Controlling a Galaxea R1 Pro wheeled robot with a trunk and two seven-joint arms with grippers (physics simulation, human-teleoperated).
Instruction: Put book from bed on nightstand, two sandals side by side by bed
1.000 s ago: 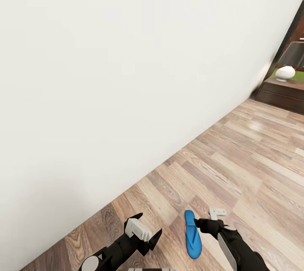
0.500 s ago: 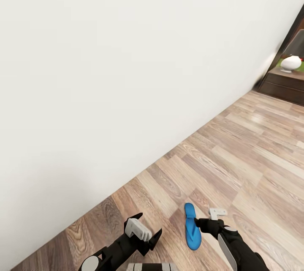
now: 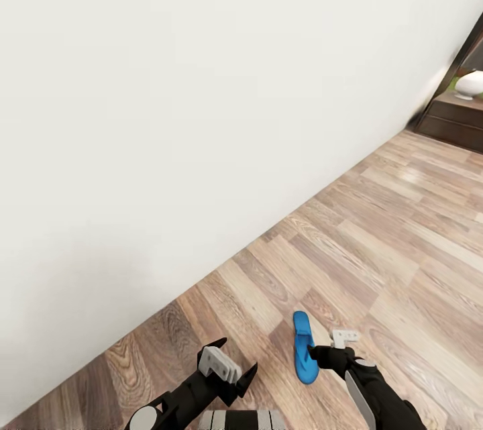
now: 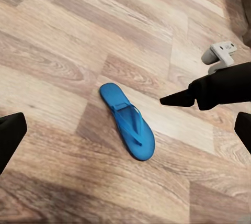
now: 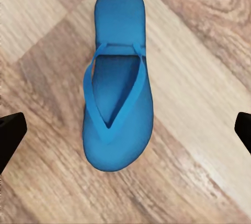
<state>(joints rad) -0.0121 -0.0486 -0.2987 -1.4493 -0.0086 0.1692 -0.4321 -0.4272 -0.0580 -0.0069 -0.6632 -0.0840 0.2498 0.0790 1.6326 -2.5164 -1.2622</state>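
One blue sandal (image 3: 303,348) lies flat on the wood floor, strap side up. In the right wrist view the sandal (image 5: 117,103) sits between the spread fingertips (image 5: 10,132) of my right gripper (image 5: 125,132), with floor showing on both sides. The head view puts my right gripper (image 3: 322,354), open, just right of and above the sandal. My left gripper (image 3: 235,357) hangs open and empty to its left. The left wrist view has the sandal (image 4: 128,121) on the floor with the right gripper's dark finger (image 4: 209,90) to the right of it. The book, bed and nightstand are out of view.
A plain white wall (image 3: 168,115) runs diagonally close on my left. Wood-plank floor (image 3: 402,249) stretches to the right. A dark low bench (image 3: 456,121) with a white vase (image 3: 471,84) on it stands at the far right by a dark window frame.
The whole view has shifted, so the bench and vase slid toward the right edge. The sandal now lies higher in the picture, closer under my right fingertips. Both arms keep their pose.
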